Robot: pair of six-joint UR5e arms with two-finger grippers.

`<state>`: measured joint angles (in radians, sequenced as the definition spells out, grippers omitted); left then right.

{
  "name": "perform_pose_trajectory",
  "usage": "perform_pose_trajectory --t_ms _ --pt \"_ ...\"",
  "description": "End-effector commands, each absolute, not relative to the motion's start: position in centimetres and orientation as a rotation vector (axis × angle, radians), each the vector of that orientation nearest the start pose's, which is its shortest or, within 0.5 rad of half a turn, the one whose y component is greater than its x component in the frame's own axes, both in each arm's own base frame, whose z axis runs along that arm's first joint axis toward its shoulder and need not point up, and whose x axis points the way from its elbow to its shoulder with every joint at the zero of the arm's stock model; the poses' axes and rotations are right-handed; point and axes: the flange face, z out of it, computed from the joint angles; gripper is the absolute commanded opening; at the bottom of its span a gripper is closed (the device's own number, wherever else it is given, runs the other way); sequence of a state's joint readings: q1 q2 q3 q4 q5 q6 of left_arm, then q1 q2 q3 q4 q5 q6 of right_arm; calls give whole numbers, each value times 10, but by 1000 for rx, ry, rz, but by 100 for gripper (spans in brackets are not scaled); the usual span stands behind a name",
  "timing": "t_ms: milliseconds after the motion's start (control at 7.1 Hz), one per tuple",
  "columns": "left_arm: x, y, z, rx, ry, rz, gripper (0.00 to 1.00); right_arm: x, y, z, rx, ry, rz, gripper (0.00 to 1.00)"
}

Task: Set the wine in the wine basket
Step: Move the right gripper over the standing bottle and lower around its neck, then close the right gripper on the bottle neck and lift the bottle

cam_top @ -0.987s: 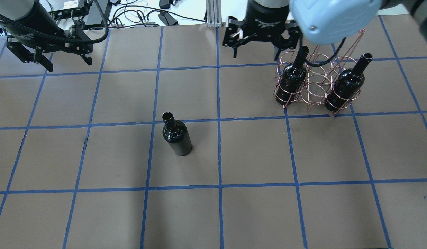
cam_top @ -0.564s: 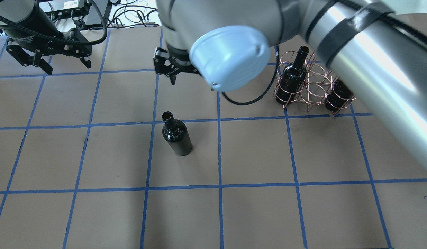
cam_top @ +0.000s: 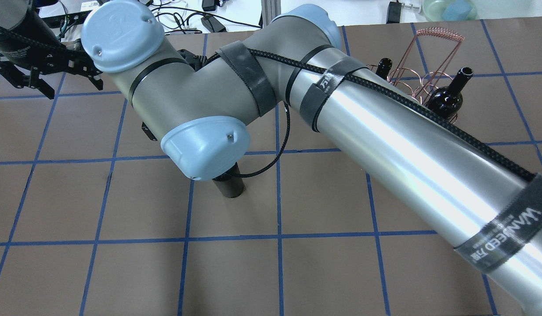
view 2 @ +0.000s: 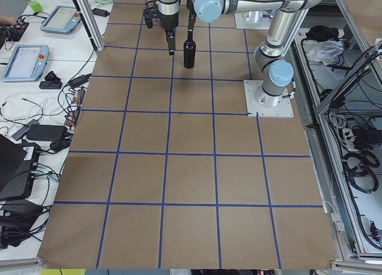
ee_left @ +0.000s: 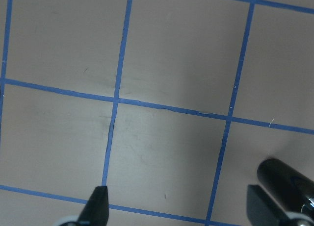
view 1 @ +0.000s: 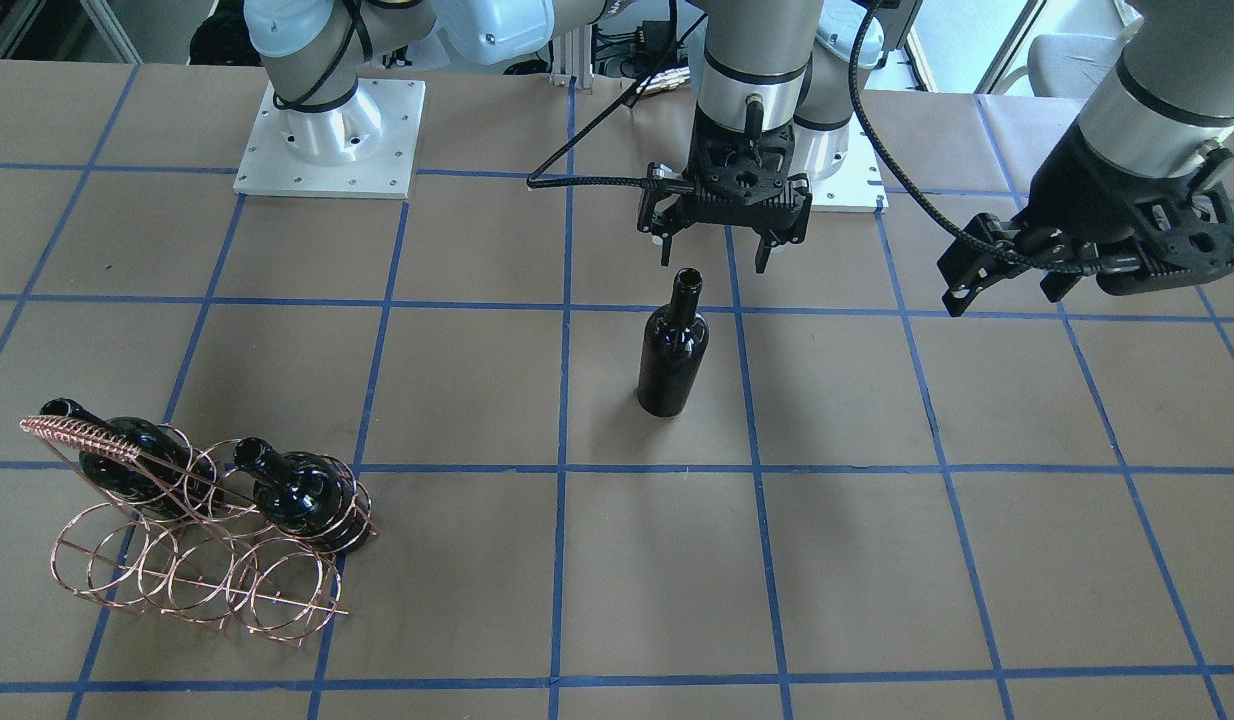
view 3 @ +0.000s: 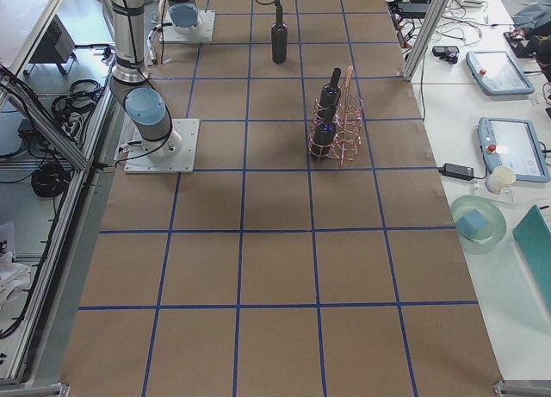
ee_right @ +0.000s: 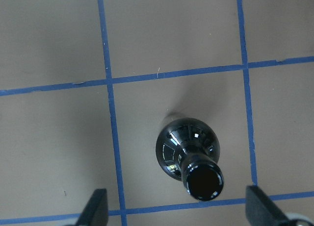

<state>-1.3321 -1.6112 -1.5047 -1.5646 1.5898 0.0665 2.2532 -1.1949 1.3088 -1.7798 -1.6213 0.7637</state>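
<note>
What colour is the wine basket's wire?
Rose-gold, copper-toned wire all over the wine basket, handle coil included; it shows best in the exterior front-facing view.

wine (view 1: 672, 355): glossy near-blk glass, no label
wine basket (view 1: 192, 560): rose-gold/copper wire
other 2 bottles (view 1: 307, 495): same glossy blk
table (view 1: 977, 400): flat brown
tape grid (view 1: 757, 468): blue sq. pattern
right gripper (view 1: 715, 262): matte blk
left gripper (view 1: 1007, 292): matte blk
right arm (cam_top: 385, 145): silver-grey, lt-blue caps, blk straps w/ grey lettering
base plate (view 1: 327, 150): pale silver

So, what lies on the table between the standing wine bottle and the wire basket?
Nothing. In the front-facing view, only bare brown table with blue tape lines lies between the wine bottle and the wine basket.
</note>
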Motion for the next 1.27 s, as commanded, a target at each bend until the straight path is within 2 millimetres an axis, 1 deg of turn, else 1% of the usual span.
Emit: perform_pose_trajectory --t_ms 0,282,564,705,846,987,1128 --pt "3 -527 500 -254 3107 -32 100 517 -431 401 -18 3131 -133 94" --pt "4 -526 501 -258 3107 -27 100 510 -424 382 -44 3156 -104 89" --pt "4 -524 493 -259 3113 -7 100 508 -427 379 -39 3152 -120 88" --pt "5 -523 495 -263 3107 -10 100 506 -428 380 -31 3148 -124 85" --pt "4 -523 495 -261 3111 -11 100 505 -429 383 -28 3143 -136 73" --pt "4 -524 493 -258 3110 -4 100 503 -430 385 -24 3140 -139 58" --pt "4 -523 493 -261 3109 1 100 503 -430 387 -28 3138 -142 45"
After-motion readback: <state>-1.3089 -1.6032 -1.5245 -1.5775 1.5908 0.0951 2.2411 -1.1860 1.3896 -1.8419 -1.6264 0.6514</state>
